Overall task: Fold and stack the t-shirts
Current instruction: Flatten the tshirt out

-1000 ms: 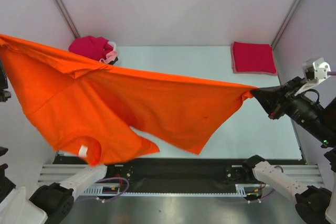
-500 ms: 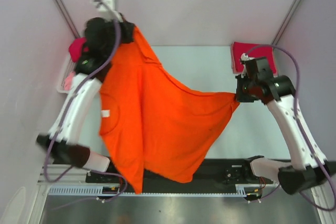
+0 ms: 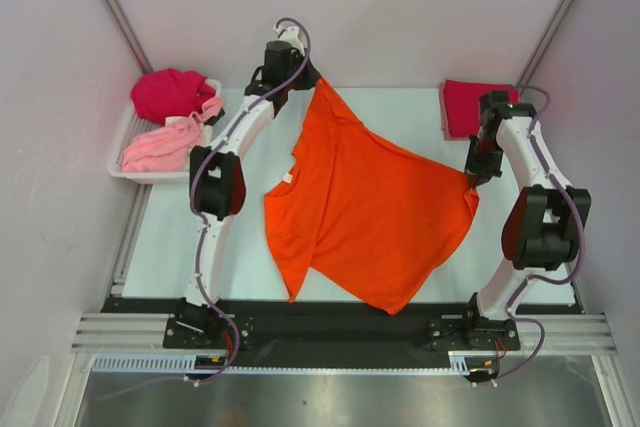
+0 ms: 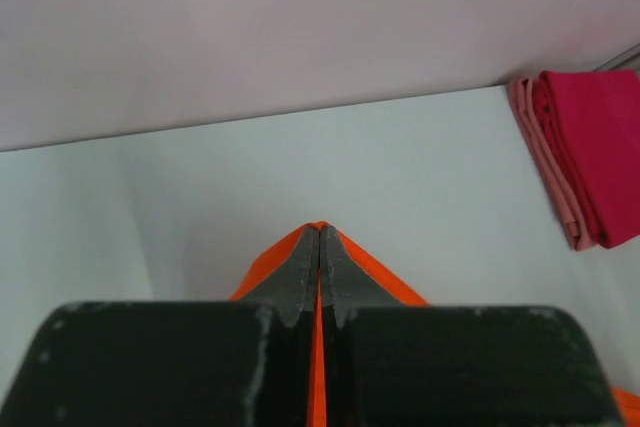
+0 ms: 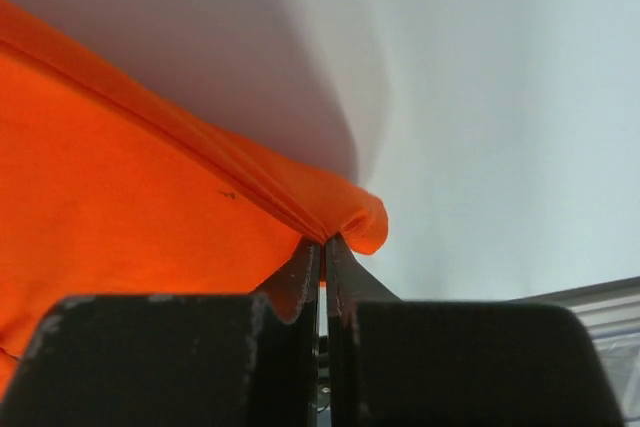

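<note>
Bare desk lies open at lower left and far right, while the orange t-shirt covers the centre, the white tray blocks the upper left, the folded crimson t-shirt blocks the upper right, and the left arm and right arm flank the cloth.

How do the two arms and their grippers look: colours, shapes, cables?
The left arm and right arm have white links, black joints and a thin purple cable alongside. The left gripper and right gripper have black bodies and grey tapering fingers.
</note>
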Controlling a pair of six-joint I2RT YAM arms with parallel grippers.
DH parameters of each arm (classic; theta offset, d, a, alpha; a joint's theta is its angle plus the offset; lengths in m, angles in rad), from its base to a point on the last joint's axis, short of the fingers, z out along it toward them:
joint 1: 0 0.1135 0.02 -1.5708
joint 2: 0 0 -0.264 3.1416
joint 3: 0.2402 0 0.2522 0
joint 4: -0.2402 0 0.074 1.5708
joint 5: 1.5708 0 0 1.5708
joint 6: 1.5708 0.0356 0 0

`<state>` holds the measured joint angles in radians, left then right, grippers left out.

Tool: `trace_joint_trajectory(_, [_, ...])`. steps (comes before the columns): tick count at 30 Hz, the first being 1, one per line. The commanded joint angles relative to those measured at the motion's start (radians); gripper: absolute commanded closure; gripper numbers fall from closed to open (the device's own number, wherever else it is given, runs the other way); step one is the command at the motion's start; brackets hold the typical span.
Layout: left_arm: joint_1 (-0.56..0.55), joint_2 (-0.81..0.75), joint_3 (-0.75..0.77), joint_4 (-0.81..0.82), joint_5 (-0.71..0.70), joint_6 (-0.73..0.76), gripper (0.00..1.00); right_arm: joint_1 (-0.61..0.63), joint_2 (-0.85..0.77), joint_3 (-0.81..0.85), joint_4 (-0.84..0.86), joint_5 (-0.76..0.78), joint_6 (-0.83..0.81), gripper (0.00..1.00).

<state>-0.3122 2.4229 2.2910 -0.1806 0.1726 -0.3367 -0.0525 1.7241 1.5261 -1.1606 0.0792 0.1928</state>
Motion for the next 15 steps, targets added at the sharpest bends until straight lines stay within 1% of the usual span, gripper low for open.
trace_joint_trajectory(1, [0.015,-0.057,0.085,0.124,0.030,-0.082,1.00,0.005,0.040,0.104,0.007,0.024,-0.016,1.00])
trace_joint_trajectory(3, [0.025,-0.080,0.058,0.144,0.028,-0.087,1.00,0.005,0.069,0.124,0.006,0.028,-0.018,1.00])
trace_joint_trajectory(6, [0.044,-0.148,0.013,0.165,0.021,-0.081,1.00,0.009,0.069,0.173,0.022,0.018,-0.001,1.00])
trace_joint_trajectory(8, [0.053,-0.220,0.015,0.165,0.027,-0.068,1.00,0.020,0.028,0.212,0.050,0.005,-0.003,1.00])
trace_joint_trajectory(10, [0.062,-0.284,0.015,0.165,0.034,-0.050,1.00,0.049,-0.032,0.241,0.049,0.033,-0.009,1.00])
trace_joint_trajectory(11, [0.065,-0.356,0.012,0.165,0.047,-0.041,1.00,0.049,-0.056,0.265,0.041,0.039,-0.012,1.00])
trace_joint_trajectory(12, [0.068,-0.398,0.004,0.170,0.050,-0.022,1.00,0.096,-0.081,0.272,0.033,0.062,-0.010,1.00])
trace_joint_trajectory(13, [0.068,-0.439,-0.034,0.176,0.053,-0.015,1.00,0.108,-0.116,0.270,0.026,0.062,-0.010,1.00])
trace_joint_trajectory(14, [0.068,-0.540,-0.062,0.211,0.060,-0.010,1.00,0.117,-0.185,0.266,0.025,0.053,-0.007,1.00])
trace_joint_trajectory(15, [0.071,-0.585,-0.088,0.223,0.061,-0.010,1.00,0.121,-0.233,0.261,0.025,0.042,-0.001,1.00])
